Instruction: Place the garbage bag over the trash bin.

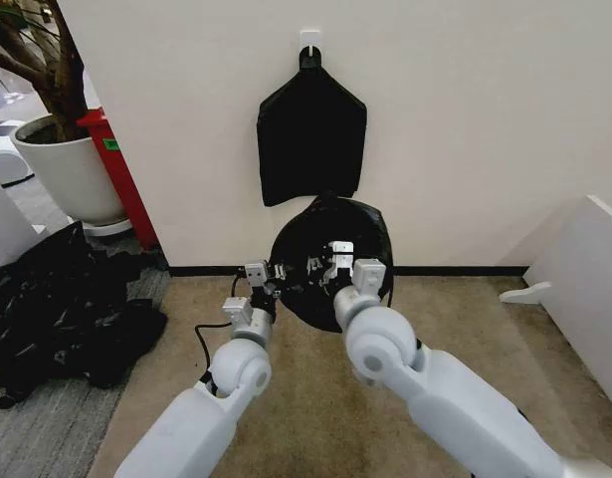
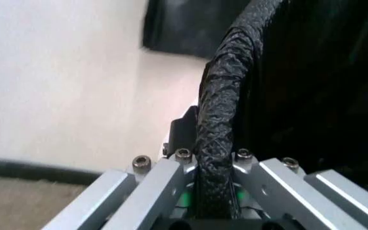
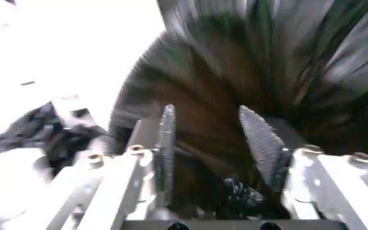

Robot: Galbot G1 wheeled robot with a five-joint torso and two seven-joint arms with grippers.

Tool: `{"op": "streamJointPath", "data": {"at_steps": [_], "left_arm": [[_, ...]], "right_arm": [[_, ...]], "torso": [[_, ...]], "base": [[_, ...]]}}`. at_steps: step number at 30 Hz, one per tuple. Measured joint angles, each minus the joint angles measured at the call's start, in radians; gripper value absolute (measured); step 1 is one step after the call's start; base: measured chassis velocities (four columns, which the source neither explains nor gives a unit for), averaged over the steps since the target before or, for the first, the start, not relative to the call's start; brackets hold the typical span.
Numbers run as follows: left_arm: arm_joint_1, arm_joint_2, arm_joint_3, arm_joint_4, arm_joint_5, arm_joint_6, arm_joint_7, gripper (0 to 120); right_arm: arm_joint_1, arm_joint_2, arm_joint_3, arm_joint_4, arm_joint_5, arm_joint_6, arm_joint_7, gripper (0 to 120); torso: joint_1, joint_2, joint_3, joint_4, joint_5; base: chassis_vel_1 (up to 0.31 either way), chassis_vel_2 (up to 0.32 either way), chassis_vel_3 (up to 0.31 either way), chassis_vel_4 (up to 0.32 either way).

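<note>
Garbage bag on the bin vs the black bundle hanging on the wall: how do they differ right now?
The garbage bag is spread round and open above the floor; the black bundle hangs flat from a wall hook, pointed at the top. The garbage bag's rim is clamped by the left gripper, with the open right gripper over its mouth; nothing touches the bundle. The bag looks glossy, the bundle matte. Both are black.
</note>
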Motion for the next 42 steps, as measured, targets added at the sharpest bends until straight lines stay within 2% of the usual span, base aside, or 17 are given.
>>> {"op": "streamJointPath", "data": {"at_steps": [4,5,9,16,21,24,28,33,36,39,42], "left_arm": [[0.003,0.016,-0.029,0.014,-0.078,0.038,0.023,1],[0.003,0.016,-0.029,0.014,-0.078,0.038,0.023,1],[0.013,0.04,-0.05,0.025,-0.148,0.047,0.098,1],[0.024,0.07,-0.053,0.002,-0.165,0.059,0.135,1],[0.033,0.083,-0.049,-0.032,-0.158,0.061,0.162,1],[0.038,0.089,-0.048,-0.047,-0.154,0.061,0.171,1],[0.042,0.092,-0.048,-0.056,-0.152,0.061,0.176,1],[0.047,0.093,-0.048,-0.058,-0.144,0.061,0.186,1],[0.048,0.093,-0.047,-0.058,-0.142,0.061,0.194,1],[0.048,0.093,-0.045,-0.054,-0.137,0.061,0.201,1],[0.048,0.093,-0.045,-0.054,-0.136,0.061,0.201,1]], "right_arm": [[-0.006,-0.11,0.06,0.133,0.032,0.0,-0.111,59],[-0.006,-0.11,0.06,0.133,0.032,0.0,-0.111,59],[-0.029,-0.197,0.186,0.116,0.084,0.001,-0.168,77],[-0.081,-0.223,0.303,0.032,0.205,-0.01,-0.163,98],[-0.092,-0.209,0.347,0.012,0.369,-0.011,-0.141,100],[-0.086,-0.196,0.361,0.006,0.445,-0.008,-0.127,90],[-0.084,-0.194,0.367,0.002,0.455,-0.004,-0.128,83],[-0.083,-0.194,0.368,0.011,0.46,0.0,-0.131,58],[-0.078,-0.194,0.363,0.013,0.454,0.003,-0.131,53],[-0.068,-0.191,0.35,0.016,0.443,0.012,-0.13,37],[-0.066,-0.191,0.348,0.016,0.441,0.014,-0.129,32]], "torso": [[0.0,0.0,0.0,0.0,-0.0002],[0.0,0.0,0.0,0.0,-0.0002],[0.0,0.0,0.0,-0.0001,-0.0001],[0.0,0.0,0.0,0.0,-0.0001],[0.0,0.0,0.0,-0.0001,-0.0004],[0.0,0.0,0.0,0.0001,-0.0003],[0.0,0.0,0.0,0.0001,-0.0004],[0.0,0.0,0.0,0.0,-0.0003],[0.0,0.0,0.0,0.0,-0.0003],[0.0,0.0,0.0,0.0001,-0.0004],[0.0,0.0,0.0,0.0001,-0.0004]], "base": [[0.0,0.0,0.0,0.0],[0.0,0.0,0.0,0.0],[0.0,0.0,0.0,0.0],[0.0,0.0,0.0,0.0],[0.0,0.0,0.0,0.0],[0.0,0.0,0.0,0.0],[0.0,0.0,0.0,0.0],[0.0,0.0,0.0,0.0],[0.0,0.0,0.0,0.0],[0.0,0.0,0.0,0.0],[0.0,0.0,0.0,0.0]]}}
